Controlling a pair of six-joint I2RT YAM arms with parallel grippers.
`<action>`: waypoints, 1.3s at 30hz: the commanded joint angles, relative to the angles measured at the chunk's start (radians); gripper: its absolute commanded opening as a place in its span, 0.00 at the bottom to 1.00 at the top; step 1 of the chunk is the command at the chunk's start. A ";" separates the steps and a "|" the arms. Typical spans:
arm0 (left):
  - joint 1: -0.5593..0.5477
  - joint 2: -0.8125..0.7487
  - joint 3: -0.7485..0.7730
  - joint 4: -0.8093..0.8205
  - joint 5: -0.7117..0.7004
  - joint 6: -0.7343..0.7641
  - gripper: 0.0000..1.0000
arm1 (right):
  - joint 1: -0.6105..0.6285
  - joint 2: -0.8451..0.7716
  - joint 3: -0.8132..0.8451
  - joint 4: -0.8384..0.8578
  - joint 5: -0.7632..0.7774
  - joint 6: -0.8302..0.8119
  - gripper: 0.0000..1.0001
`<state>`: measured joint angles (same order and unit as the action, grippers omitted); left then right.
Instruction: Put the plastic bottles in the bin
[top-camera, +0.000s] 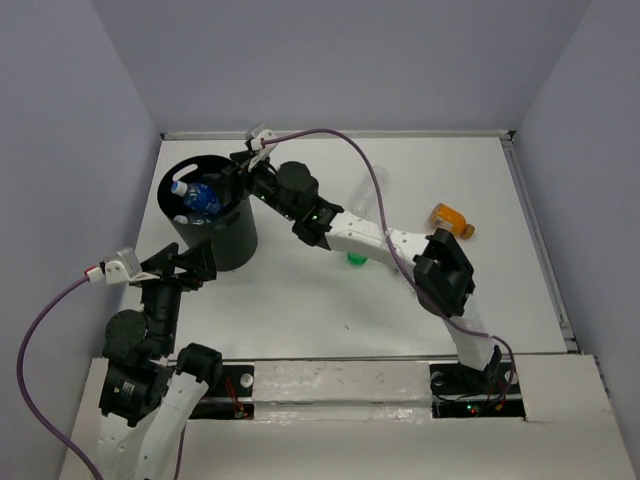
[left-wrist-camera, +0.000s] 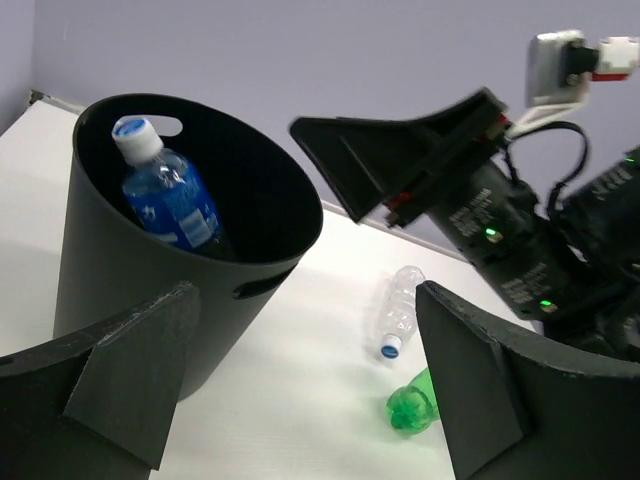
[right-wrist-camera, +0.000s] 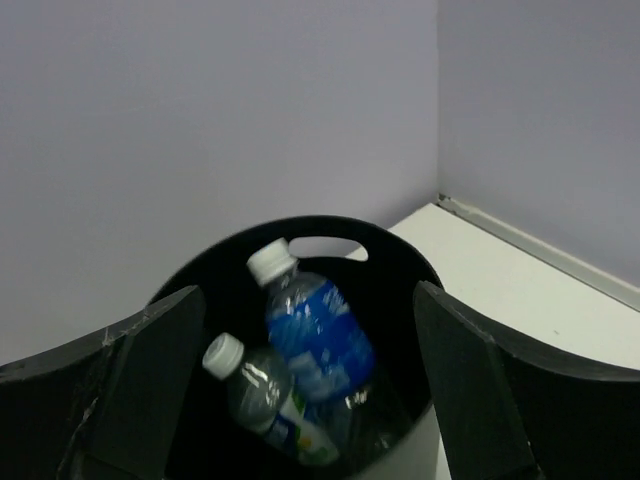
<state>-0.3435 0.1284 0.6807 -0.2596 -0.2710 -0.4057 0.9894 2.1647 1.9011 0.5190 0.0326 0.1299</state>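
The black bin (top-camera: 228, 238) stands at the back left. Inside it lean a blue-labelled bottle (right-wrist-camera: 315, 335) with a white cap and a second clear bottle (right-wrist-camera: 265, 400); the blue one also shows in the top view (top-camera: 200, 197) and the left wrist view (left-wrist-camera: 165, 200). My right gripper (top-camera: 234, 170) hangs open and empty over the bin's right rim. My left gripper (top-camera: 190, 262) is open and empty at the bin's near side. On the table lie a plain clear bottle (top-camera: 368, 200), a green bottle (top-camera: 356, 258) and an orange bottle (top-camera: 450, 218).
The right arm stretches across the table over the green bottle. The clear bottle (left-wrist-camera: 400, 310) and green bottle (left-wrist-camera: 412, 405) lie right of the bin (left-wrist-camera: 120, 270) in the left wrist view. Walls close the table's back and sides.
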 joint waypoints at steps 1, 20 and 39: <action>-0.005 -0.007 0.022 0.031 -0.010 0.001 0.99 | 0.000 -0.267 -0.201 0.010 0.033 -0.035 0.91; -0.012 -0.001 0.013 0.034 0.001 0.002 0.99 | -0.103 -0.707 -0.812 -0.576 0.665 0.046 1.00; -0.022 0.000 0.010 0.036 0.009 -0.001 0.99 | -0.147 -0.663 -0.879 -0.600 0.605 0.246 0.43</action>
<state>-0.3546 0.1284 0.6807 -0.2619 -0.2680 -0.4057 0.8173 1.5375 1.0355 -0.1001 0.5762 0.3267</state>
